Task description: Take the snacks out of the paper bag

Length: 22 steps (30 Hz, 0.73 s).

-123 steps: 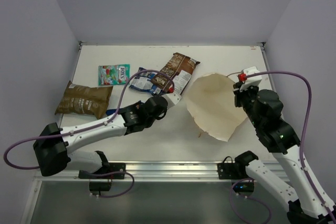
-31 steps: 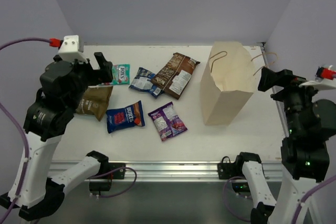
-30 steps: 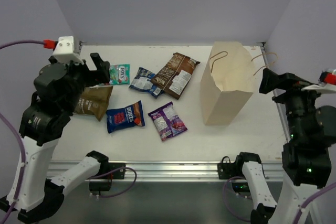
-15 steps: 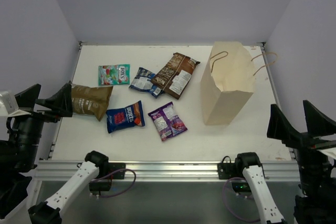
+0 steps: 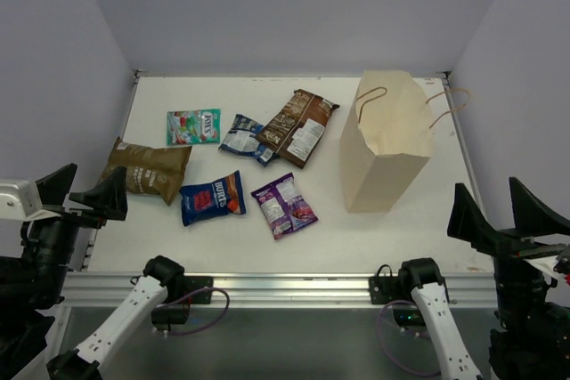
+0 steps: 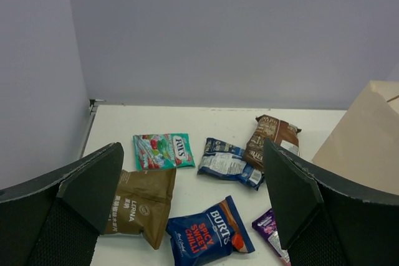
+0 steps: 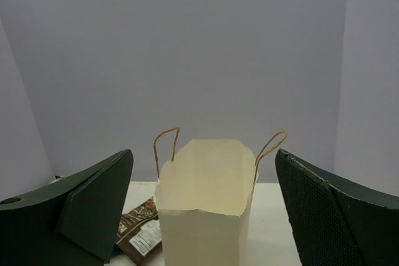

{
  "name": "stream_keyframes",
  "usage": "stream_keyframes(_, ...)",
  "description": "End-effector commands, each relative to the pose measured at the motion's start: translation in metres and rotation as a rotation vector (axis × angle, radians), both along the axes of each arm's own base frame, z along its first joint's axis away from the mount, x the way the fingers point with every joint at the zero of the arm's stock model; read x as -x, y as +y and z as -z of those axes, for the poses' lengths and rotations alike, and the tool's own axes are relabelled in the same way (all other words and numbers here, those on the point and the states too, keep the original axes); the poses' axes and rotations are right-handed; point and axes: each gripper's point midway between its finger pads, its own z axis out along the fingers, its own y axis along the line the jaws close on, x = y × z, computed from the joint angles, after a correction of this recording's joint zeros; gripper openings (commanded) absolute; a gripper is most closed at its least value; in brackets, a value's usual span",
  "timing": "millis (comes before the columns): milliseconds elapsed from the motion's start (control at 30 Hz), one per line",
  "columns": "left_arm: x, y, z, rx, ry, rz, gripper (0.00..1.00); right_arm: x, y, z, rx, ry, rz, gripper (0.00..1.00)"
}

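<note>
Six snacks lie flat on the white table left of the paper bag [image 5: 385, 144]: green-red [image 5: 193, 125], blue-white [image 5: 248, 138], dark brown-white [image 5: 299, 125], olive-brown [image 5: 147, 169], blue-red [image 5: 212, 197] and purple [image 5: 284, 205]. The cream bag stands upright at the right with its mouth open and its handles up, and its inside is hidden. My left gripper [image 5: 85, 189] hangs open off the table's near left corner, facing the packets [image 6: 209, 232]. My right gripper [image 5: 499, 215] is open off the near right corner, facing the bag [image 7: 202, 216]. Both are empty.
Grey walls close in the table [image 5: 401, 229] at the back and both sides. A metal rail [image 5: 285, 287] runs along the near edge, with both arm bases mounted on it.
The bag was up against my right gripper four seconds ago and now stands clear of it. Over the last second both arms swung back from above the table to its near corners.
</note>
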Motion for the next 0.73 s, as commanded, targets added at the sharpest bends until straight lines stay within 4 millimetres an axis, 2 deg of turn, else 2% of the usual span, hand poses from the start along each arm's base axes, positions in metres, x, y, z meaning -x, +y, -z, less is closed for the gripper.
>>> stream_keyframes(0, -0.006, -0.001, 0.017, -0.043, 0.053, -0.004, 1.00, 0.006, -0.006, -0.009, -0.004, -0.063, 0.025, 0.99)
stream_keyframes(700, -0.018, -0.002, 0.031, -0.062, 0.091, -0.030, 1.00, 0.002, -0.005, -0.010, 0.014, -0.062, 0.014, 0.99)
